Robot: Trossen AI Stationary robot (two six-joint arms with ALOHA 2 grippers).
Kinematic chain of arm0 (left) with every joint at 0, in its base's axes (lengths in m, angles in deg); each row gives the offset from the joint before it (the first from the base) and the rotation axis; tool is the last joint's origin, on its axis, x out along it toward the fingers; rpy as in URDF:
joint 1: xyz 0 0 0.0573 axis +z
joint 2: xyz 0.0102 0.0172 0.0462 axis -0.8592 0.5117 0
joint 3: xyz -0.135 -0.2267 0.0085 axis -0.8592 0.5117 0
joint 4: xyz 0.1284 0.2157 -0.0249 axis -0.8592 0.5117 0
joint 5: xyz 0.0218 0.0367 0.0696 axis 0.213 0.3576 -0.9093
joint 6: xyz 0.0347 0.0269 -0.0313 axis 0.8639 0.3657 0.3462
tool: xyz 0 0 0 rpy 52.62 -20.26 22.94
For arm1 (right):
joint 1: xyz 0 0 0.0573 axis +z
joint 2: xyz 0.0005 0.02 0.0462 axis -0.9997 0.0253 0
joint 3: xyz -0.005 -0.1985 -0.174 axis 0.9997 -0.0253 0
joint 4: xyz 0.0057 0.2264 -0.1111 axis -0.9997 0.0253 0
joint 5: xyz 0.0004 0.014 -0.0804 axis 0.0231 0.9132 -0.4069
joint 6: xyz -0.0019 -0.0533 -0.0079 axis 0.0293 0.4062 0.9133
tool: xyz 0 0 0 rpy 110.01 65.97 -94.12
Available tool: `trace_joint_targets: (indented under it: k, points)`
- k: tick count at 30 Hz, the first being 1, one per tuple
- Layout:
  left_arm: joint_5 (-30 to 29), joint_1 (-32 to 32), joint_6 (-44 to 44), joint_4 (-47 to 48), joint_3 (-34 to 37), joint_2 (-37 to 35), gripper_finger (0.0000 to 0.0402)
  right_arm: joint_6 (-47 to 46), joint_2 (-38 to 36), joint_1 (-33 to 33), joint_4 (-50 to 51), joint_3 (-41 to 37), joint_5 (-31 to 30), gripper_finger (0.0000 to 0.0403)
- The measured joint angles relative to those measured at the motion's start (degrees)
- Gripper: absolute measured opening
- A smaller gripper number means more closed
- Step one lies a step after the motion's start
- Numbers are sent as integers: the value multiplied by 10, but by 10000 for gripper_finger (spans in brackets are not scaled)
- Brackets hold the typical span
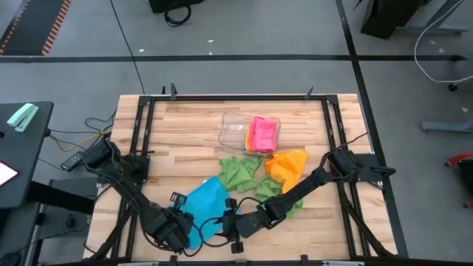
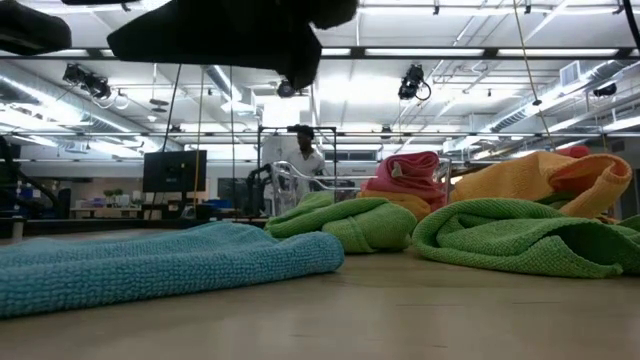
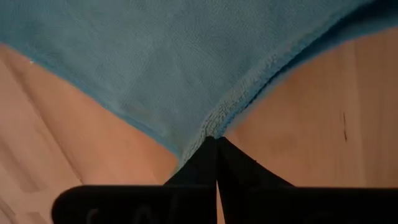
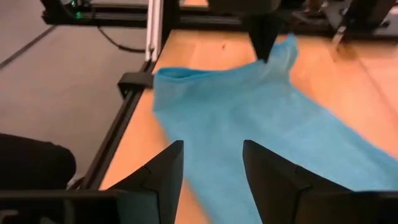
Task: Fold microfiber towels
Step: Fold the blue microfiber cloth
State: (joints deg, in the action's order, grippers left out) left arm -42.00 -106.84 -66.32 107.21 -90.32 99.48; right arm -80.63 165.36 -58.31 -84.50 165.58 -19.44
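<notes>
A blue microfiber towel [image 1: 205,201] lies spread on the wooden table near its front edge, also seen in the low view as a blue towel [image 2: 170,262]. My left gripper [image 3: 216,148] is shut on one of the towel's corners, pointing down. My right gripper [image 4: 211,168] stands open just above the same towel [image 4: 261,118], fingers slanting down; I cannot tell whether they touch it. Two green towels [image 1: 240,171] [image 1: 270,188] and an orange towel [image 1: 288,166] lie crumpled behind. A pink towel [image 1: 263,134] rests in a clear tray [image 1: 233,129]. My left gripper pinches a corner of the blue towel [image 3: 211,129] between its two shut fingertips, coming from above and pointing down. That corner [image 4: 283,51] is drawn up off the table into a peak, while the remainder of the towel lies on the wood.
A black frame [image 1: 144,140] runs around the table's edges. Bare wood [image 1: 185,133] shows at the far left of the table and along the front. A person [image 2: 305,155] stands in the room beyond the table.
</notes>
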Motion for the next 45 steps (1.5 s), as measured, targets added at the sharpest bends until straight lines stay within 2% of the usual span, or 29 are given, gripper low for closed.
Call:
trace_joint_targets:
  k: [8,11,18,31,38,45]
  points:
    - [-12,15,48,-24,0,0,7,-10,0,16,11,4,-11,175]
    - [-13,28,73,-34,0,0,4,-25,-4,16,45,4,-13,175]
    - [-22,76,109,-44,0,0,4,-42,-23,21,109,5,-30,175]
    - [-13,159,195,-95,1,49,7,-35,-32,38,147,4,-43,175]
    - [-13,169,222,-121,0,55,9,-35,-52,48,172,5,-75,175]
    - [-8,174,227,-114,0,75,5,-40,-53,49,181,4,-78,175]
